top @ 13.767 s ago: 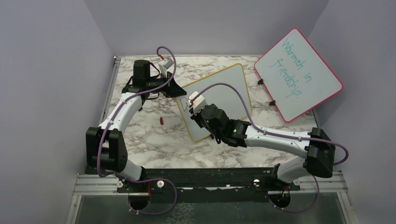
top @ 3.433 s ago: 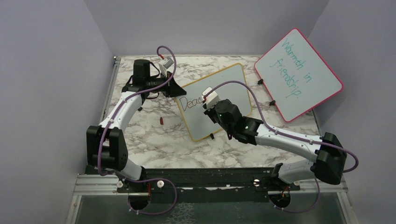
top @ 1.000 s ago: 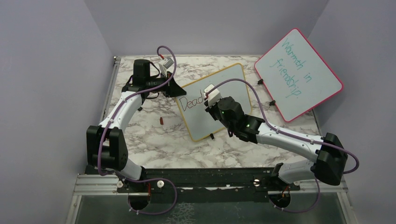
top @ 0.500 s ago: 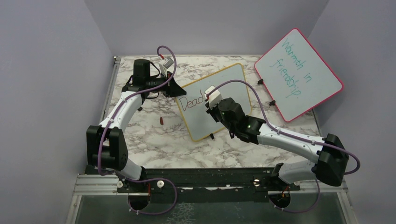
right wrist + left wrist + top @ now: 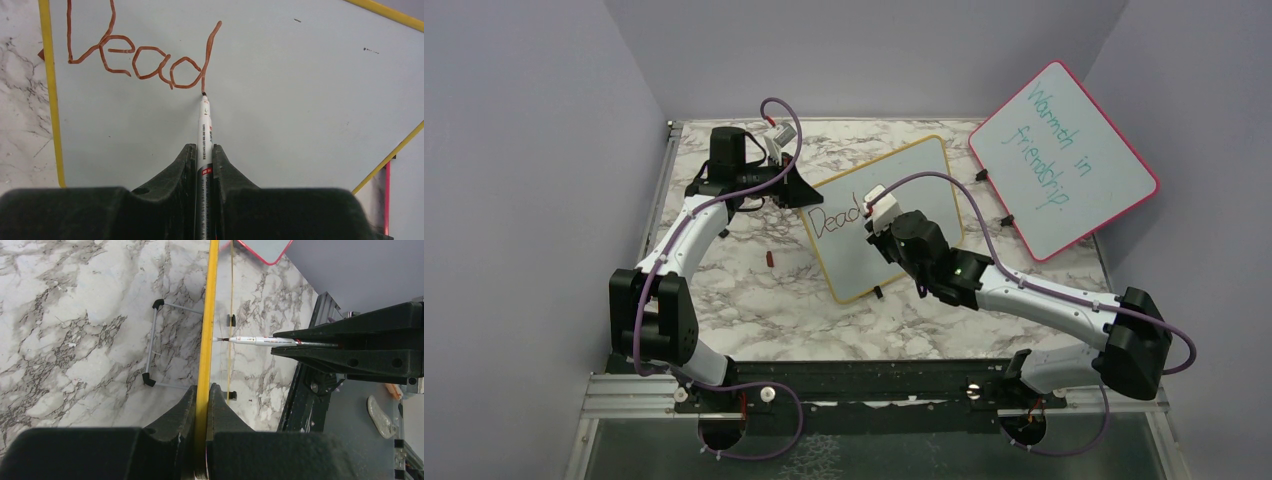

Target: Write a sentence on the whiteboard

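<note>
Right gripper (image 5: 204, 155) jaws pinch marker (image 5: 204, 125); left gripper (image 5: 202, 395) jaws clamp whiteboard (image 5: 300, 100) frame. Excess tip pressure could tilt the board, smearing "Dead" (image 5: 145, 60).

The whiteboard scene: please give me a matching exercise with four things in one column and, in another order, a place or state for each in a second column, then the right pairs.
Things:
1. marker
2. whiteboard
3. pink-framed board
4. cap

States:
A. lies on the table, left of the whiteboard
B. bears teal handwriting
C. its yellow edge clamped in the left gripper
D. held in the right gripper, tip at the end of "Dead"

Pairs: 1-D, 2-C, 3-B, 4-A
</note>
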Robot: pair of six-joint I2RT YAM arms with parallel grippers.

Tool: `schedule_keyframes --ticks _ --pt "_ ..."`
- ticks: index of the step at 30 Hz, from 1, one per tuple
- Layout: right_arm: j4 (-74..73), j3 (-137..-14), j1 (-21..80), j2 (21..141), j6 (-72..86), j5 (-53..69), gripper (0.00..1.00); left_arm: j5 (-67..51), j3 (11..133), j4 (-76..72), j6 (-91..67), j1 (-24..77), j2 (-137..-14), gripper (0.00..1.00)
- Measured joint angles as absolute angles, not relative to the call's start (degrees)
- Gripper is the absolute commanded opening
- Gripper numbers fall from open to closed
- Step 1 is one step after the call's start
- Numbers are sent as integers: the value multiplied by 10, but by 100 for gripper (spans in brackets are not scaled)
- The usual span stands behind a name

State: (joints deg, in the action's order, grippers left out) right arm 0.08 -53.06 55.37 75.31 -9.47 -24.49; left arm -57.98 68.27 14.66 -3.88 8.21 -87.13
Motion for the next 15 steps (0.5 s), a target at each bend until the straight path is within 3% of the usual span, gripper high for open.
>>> schedule_keyframes --ticks 15 --pt "4 -505 553 726 -96 -256 1 -580 686 150 -38 82 -873 0"
